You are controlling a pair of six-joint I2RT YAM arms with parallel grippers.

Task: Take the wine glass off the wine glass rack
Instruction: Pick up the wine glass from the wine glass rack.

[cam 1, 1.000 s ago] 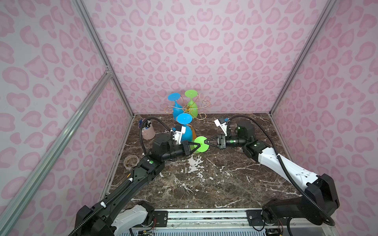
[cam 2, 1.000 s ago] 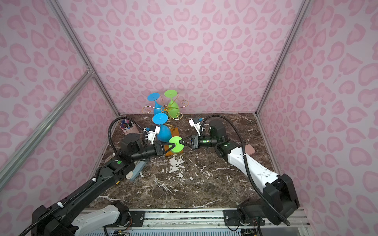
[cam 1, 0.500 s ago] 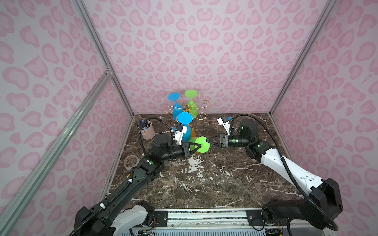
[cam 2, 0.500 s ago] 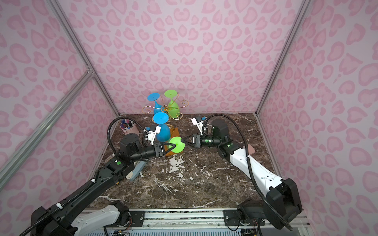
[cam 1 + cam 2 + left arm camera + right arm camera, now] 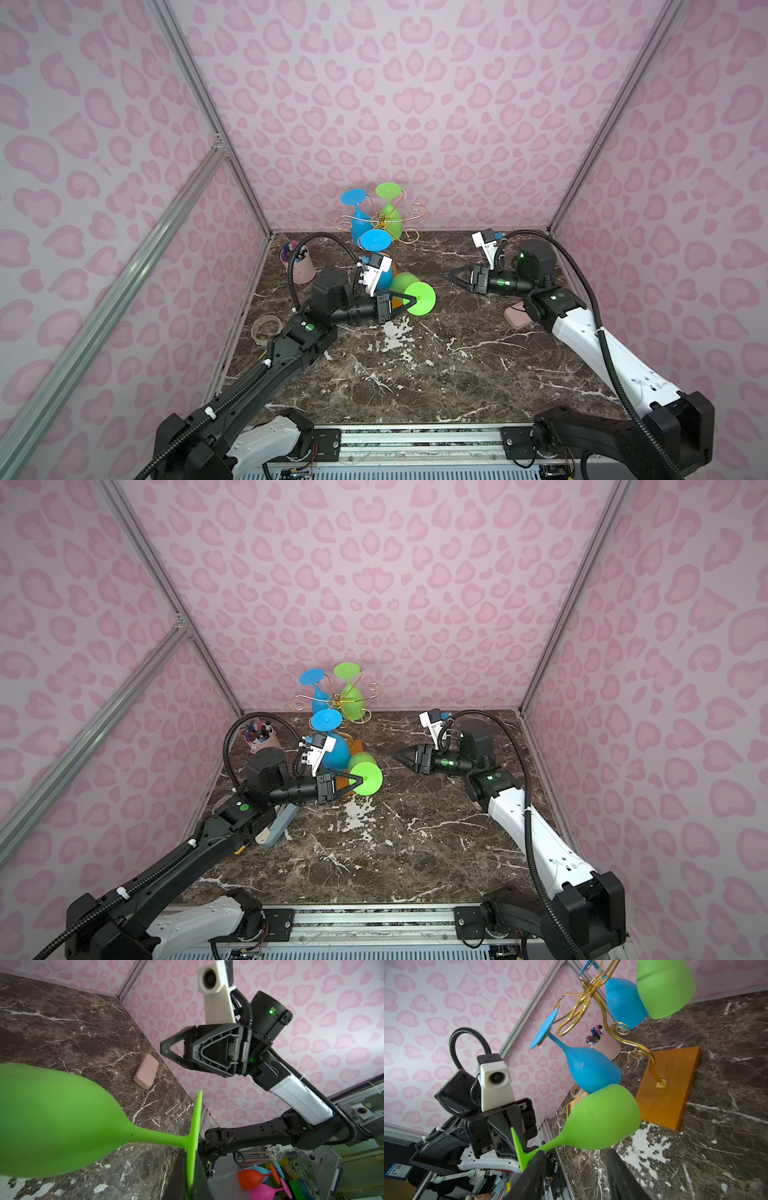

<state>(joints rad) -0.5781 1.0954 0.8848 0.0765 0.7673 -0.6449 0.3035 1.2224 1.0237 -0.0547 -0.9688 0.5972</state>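
A green wine glass (image 5: pixel 402 283) (image 5: pixel 365 779) lies on its side just above the marble, in front of the wine glass rack. My left gripper (image 5: pixel 412 300) (image 5: pixel 190 1185) is shut on the edge of its round foot. In the left wrist view the green bowl (image 5: pixel 62 1122) fills the foreground. My right gripper (image 5: pixel 448 275) (image 5: pixel 577 1180) is open and empty, a short way to the right of the glass (image 5: pixel 602 1118). The gold wire rack (image 5: pixel 380 218) (image 5: pixel 583 1001) stands on its orange-brown base (image 5: pixel 668 1086). Two blue glasses (image 5: pixel 359 226) and one green glass (image 5: pixel 392 216) hang on it upside down.
A pink pen cup (image 5: pixel 300 266) stands at the back left, with a tape roll (image 5: pixel 266 326) nearer the left wall. A pink case (image 5: pixel 517 316) (image 5: pixel 146 1071) lies under the right forearm. A grey-blue object (image 5: pixel 282 820) lies beneath the left arm. Pink walls enclose three sides.
My right gripper has opened, let go of the green glass's foot and drawn back to the right. The left gripper keeps its hold, and the glass has barely moved.
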